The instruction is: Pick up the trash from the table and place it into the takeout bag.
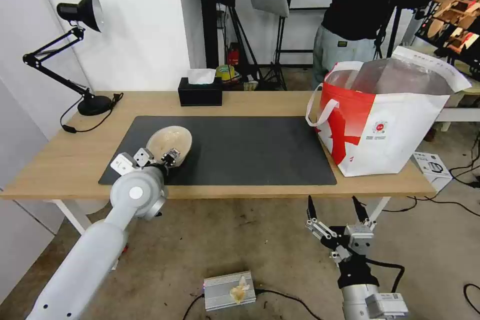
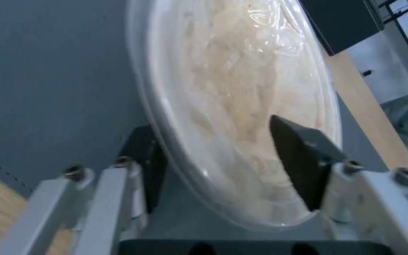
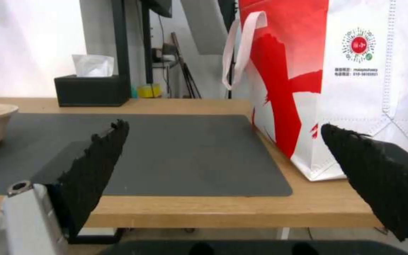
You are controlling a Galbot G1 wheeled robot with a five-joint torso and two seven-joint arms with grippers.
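Observation:
A beige lidded paper bowl (image 1: 171,141) sits at the left end of the dark grey mat (image 1: 250,150) on the table (image 1: 60,160). My left gripper (image 1: 167,157) is closing on the bowl's near rim. In the left wrist view one black finger (image 2: 303,159) lies over the filmy lid of the bowl (image 2: 242,71) and the other finger is under the rim. Whether the bowl is off the mat I cannot tell. The takeout bag (image 1: 395,120) stands open at the table's right end. My right gripper (image 1: 337,205) hangs open in front of the table's front edge, facing the bag (image 3: 355,78).
A black tissue box (image 1: 200,91) stands at the table's back edge and a black desk lamp (image 1: 80,15) at the back left. A person (image 1: 370,10) stands behind the bag. A silver device (image 1: 230,290) lies on the floor, and a small box (image 1: 432,165) near the table's right corner.

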